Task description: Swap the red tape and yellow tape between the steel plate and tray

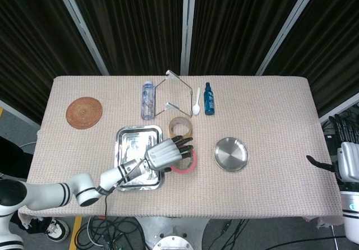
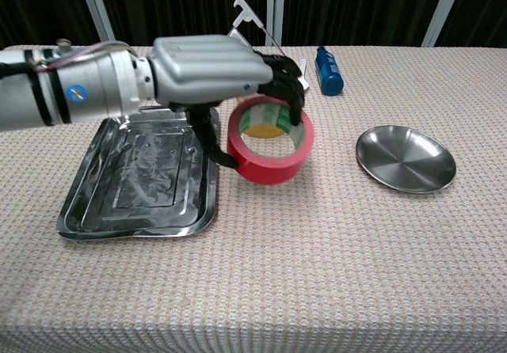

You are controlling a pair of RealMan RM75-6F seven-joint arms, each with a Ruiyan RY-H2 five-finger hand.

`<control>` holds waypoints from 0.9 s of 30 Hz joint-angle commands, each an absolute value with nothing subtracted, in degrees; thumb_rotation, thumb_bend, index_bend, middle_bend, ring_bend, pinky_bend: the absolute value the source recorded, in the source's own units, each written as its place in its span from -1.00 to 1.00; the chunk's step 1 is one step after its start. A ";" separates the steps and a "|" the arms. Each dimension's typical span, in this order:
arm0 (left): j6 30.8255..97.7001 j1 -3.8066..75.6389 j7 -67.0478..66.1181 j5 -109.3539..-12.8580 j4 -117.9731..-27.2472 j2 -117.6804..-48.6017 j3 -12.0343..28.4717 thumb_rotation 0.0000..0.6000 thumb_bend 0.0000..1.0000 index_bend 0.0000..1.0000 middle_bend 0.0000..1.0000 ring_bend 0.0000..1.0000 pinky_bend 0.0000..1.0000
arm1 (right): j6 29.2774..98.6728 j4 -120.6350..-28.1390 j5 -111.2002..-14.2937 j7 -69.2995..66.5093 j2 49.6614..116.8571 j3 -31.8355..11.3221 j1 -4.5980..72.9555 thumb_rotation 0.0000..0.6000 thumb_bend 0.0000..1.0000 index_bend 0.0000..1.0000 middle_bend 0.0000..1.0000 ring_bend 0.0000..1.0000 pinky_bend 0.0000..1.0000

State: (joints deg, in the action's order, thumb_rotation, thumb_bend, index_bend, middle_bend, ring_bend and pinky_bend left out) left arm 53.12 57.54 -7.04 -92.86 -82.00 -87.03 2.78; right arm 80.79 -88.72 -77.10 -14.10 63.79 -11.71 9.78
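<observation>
1. Rectangular steel tray (image 2: 139, 180): lies empty on the woven beige tablecloth (image 2: 333, 274), left of centre.
2. Left hand (image 2: 207, 70): silver-backed, fingers curled over the roll of red tape (image 2: 271, 141), thumb against its outer wall; the roll hangs tilted, just right of the tray.
3. Round steel plate (image 2: 405, 158): empty, well apart to the right.
4. Roll of yellow tape (image 1: 180, 128): flat behind the hand (partly hidden in the chest view).
5. Right hand (image 1: 320, 163): silver-white back and dark fingers show at the table's right edge; grasp cannot be told.
</observation>
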 commanded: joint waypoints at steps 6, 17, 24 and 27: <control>57.79 49.95 -5.24 -89.47 -83.11 -80.78 -0.20 1.00 -0.58 -0.34 -0.41 -0.87 -0.58 | 80.24 -90.30 -77.60 -11.60 64.04 -11.66 10.61 1.00 -1.00 -1.00 -1.00 -1.00 -1.00; 58.46 45.32 2.51 -89.76 -73.78 -84.68 -3.38 1.00 -0.59 -0.36 -0.44 -0.87 -0.58 | 80.44 -93.05 -77.33 -6.91 63.89 -11.61 10.95 1.00 -1.00 -1.00 -1.00 -1.00 -1.00; 59.71 44.17 4.20 -90.92 -73.61 -83.82 -3.60 1.00 -0.67 -0.86 -0.80 -0.93 -0.60 | 79.32 -93.54 -77.53 -5.37 64.06 -11.29 11.69 1.00 -1.00 -1.00 -1.00 -1.00 -1.00; 60.86 42.93 2.87 -90.41 -75.23 -82.42 -3.43 1.00 -0.68 -0.89 -0.83 -0.95 -0.60 | 77.66 -94.31 -78.37 -3.51 63.61 -11.12 13.05 1.00 -1.00 -1.00 -1.00 -1.00 -1.00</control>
